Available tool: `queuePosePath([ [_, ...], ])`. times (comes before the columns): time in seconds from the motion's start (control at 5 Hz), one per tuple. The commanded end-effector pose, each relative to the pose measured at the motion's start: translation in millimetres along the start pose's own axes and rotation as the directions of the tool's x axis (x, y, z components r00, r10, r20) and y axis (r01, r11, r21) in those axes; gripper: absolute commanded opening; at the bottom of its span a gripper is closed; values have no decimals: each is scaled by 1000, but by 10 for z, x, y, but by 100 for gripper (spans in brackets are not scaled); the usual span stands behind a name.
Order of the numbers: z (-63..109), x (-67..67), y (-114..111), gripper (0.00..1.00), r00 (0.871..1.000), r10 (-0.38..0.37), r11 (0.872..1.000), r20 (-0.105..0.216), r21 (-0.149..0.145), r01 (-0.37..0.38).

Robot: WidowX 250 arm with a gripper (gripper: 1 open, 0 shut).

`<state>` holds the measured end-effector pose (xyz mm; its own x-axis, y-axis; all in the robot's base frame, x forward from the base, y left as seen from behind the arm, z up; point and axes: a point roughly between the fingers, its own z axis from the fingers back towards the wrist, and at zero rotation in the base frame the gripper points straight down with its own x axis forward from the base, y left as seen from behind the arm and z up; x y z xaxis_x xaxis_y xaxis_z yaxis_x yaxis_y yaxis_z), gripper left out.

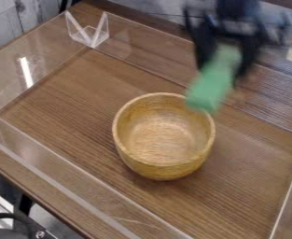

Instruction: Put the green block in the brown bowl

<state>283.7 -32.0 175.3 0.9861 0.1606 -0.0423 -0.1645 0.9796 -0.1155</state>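
The green block [209, 90] hangs tilted in the air, its lower end just above the far right rim of the brown bowl [160, 168]. My gripper [222, 62] is blurred by motion near the top of the view, pointing down and shut on the block's upper end. The tan wooden bowl stands on the table in the middle, and its hollow has nothing in it.
The dark wood-grain table [74, 89] is ringed by low clear plastic walls [36, 149]. A small clear folded stand [89, 28] sits at the back left. The table's right edge runs well clear of the bowl.
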Motion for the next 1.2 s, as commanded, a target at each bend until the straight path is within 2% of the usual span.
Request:
queuePosePath([
  [0.0,545,142,301,0,993,15,1000,121,-19,-13],
  [0.2,437,175,302,0,990,3,1000,141,-16,-1],
  [0.4,273,88,140,0,988,-37,999,152,-18,41],
  [0.6,128,-62,-88,0,982,-97,995,162,-16,100],
  [0.8,-61,-290,-463,0,964,-212,977,161,-6,215],
  [1.0,-183,-335,-566,0,946,-271,962,179,6,274],
])
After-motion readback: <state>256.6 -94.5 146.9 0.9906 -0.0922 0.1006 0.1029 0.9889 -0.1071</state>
